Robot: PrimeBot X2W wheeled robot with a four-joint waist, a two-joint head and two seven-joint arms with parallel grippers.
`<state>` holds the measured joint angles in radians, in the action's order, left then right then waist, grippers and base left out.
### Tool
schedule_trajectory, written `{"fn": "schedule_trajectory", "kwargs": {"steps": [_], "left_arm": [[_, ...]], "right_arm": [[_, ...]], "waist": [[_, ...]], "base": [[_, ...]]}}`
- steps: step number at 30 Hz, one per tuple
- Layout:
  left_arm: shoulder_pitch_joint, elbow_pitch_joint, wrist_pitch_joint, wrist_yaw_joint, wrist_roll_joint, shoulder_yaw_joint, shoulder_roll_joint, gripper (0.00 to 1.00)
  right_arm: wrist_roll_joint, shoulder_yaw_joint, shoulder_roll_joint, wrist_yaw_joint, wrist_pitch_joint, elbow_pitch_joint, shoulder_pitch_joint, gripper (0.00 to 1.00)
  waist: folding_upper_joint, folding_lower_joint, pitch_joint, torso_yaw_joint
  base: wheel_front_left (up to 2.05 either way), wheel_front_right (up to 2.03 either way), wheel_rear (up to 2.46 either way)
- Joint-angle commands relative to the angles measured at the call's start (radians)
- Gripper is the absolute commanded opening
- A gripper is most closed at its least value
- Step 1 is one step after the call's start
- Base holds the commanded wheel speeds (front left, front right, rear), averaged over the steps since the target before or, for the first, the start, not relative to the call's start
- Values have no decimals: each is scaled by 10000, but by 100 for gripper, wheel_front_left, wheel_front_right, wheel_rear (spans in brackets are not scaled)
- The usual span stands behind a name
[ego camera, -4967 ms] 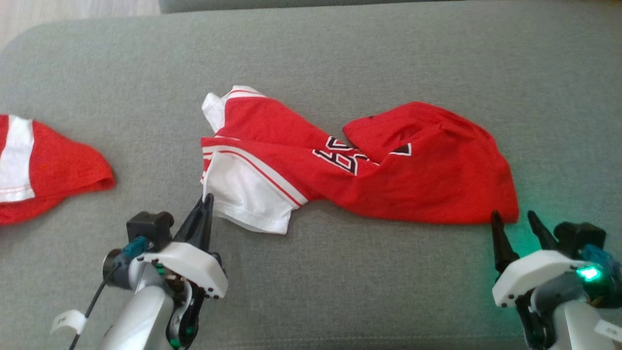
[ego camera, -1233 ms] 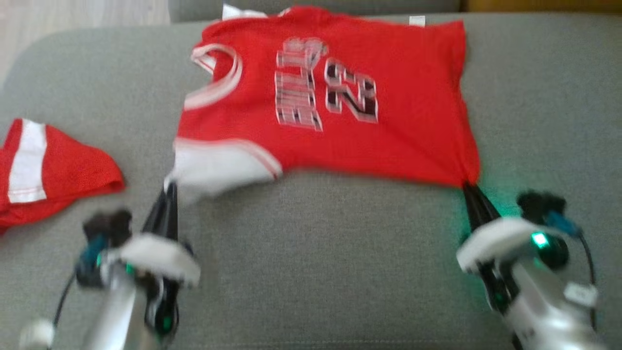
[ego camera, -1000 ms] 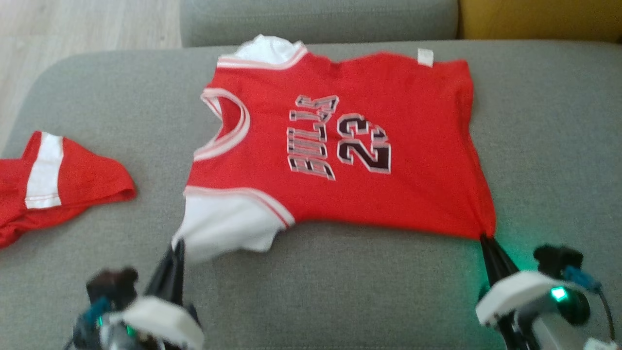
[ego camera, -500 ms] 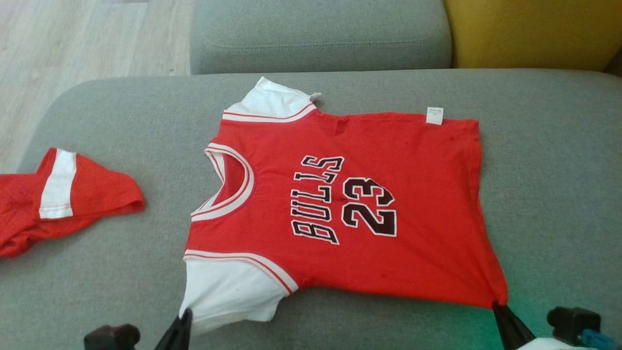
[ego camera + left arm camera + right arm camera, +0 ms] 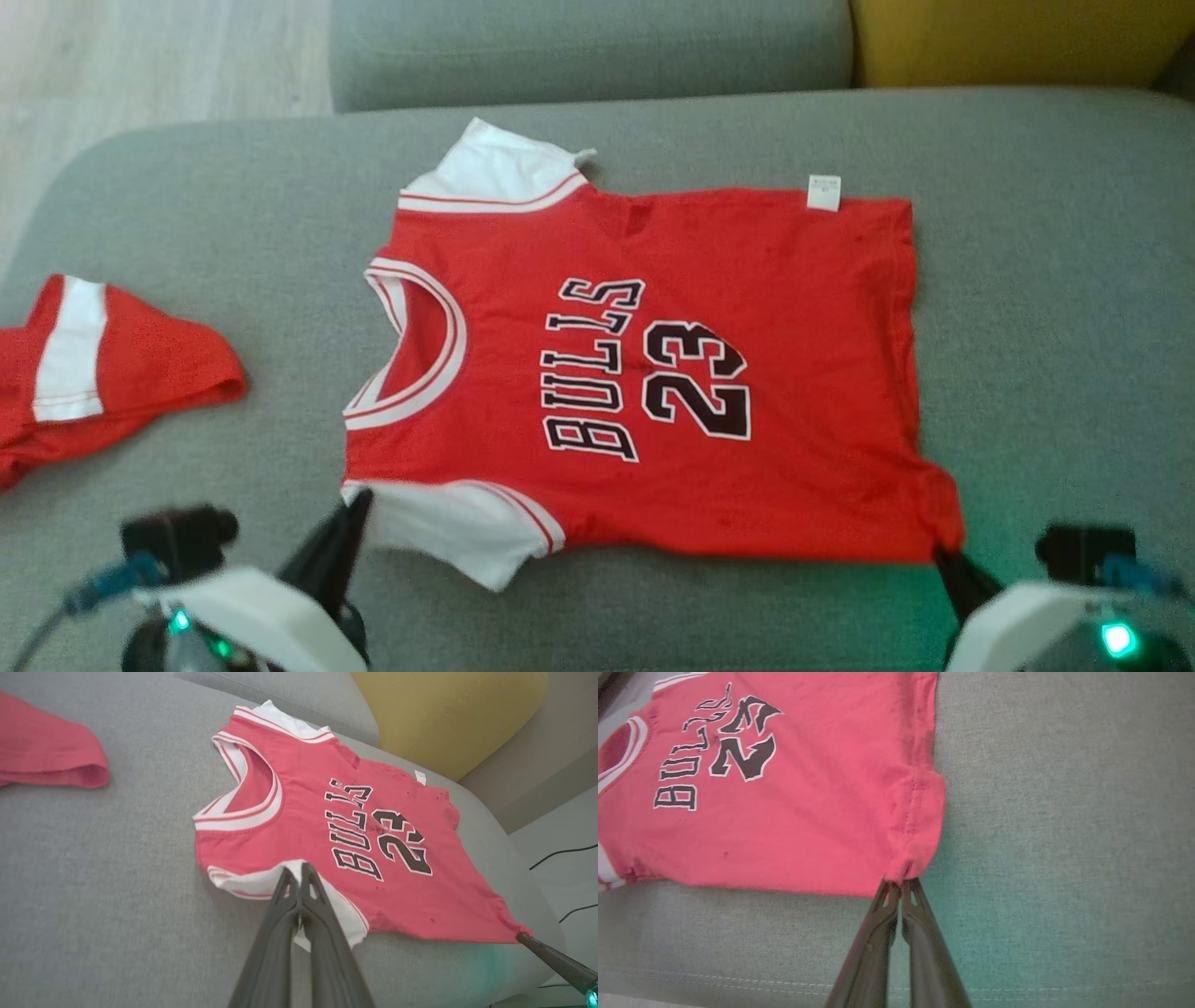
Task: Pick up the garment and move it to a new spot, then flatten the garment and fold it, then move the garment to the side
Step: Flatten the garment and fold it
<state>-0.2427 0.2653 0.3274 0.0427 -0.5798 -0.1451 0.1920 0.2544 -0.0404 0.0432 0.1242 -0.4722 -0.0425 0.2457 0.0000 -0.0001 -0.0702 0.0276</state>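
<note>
The garment [image 5: 672,373] is a red jersey with white sleeves and black "BULLS 23" print, spread flat on the grey sofa seat [image 5: 1046,280], neck to the left. My left gripper [image 5: 359,499] is shut on the near white sleeve [image 5: 261,879]; the left wrist view has its closed fingers [image 5: 299,877] pinching that sleeve's edge. At the near right, my right gripper [image 5: 943,553] is shut on the jersey's near hem corner [image 5: 910,858], the fingertips [image 5: 900,884] meeting on the fabric. The garment [image 5: 355,830] lies smooth between both grips.
A second red and white piece of clothing [image 5: 103,364] lies at the seat's left edge. A grey back cushion [image 5: 588,47] and a yellow cushion [image 5: 1008,37] stand behind. Wooden floor [image 5: 140,56] shows at far left. Bare seat lies right of the jersey.
Over five seconds the crumpled jersey was pulled open and laid flat with its print up. In the last half second both grippers came slightly forward, slackening the sleeve and hem corner; the camera also shifted.
</note>
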Motion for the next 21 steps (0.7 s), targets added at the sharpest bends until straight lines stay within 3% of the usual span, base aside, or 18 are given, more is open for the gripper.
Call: {"fn": "schedule_trajectory", "kwargs": {"steps": [1, 10, 21], "left_arm": [[792, 262, 122, -92, -166, 511, 175, 0], [3254, -952, 1307, -549, -1048, 603, 605, 0], [5856, -3000, 1252, -813, -1671, 804, 336, 0]], "right_arm": [[-20, 151, 90, 65, -167, -497, -746, 0], [300, 61, 122, 65, -1032, -80, -2865, 0], [697, 262, 416, 65, -268, 1454, -4863, 0]], "waist": [[0, 1, -188, -112], [0, 1, -1035, -205], [0, 1, -1628, -205]], "base": [[0, 0, 0], [0, 0, 0], [0, 0, 0]]}}
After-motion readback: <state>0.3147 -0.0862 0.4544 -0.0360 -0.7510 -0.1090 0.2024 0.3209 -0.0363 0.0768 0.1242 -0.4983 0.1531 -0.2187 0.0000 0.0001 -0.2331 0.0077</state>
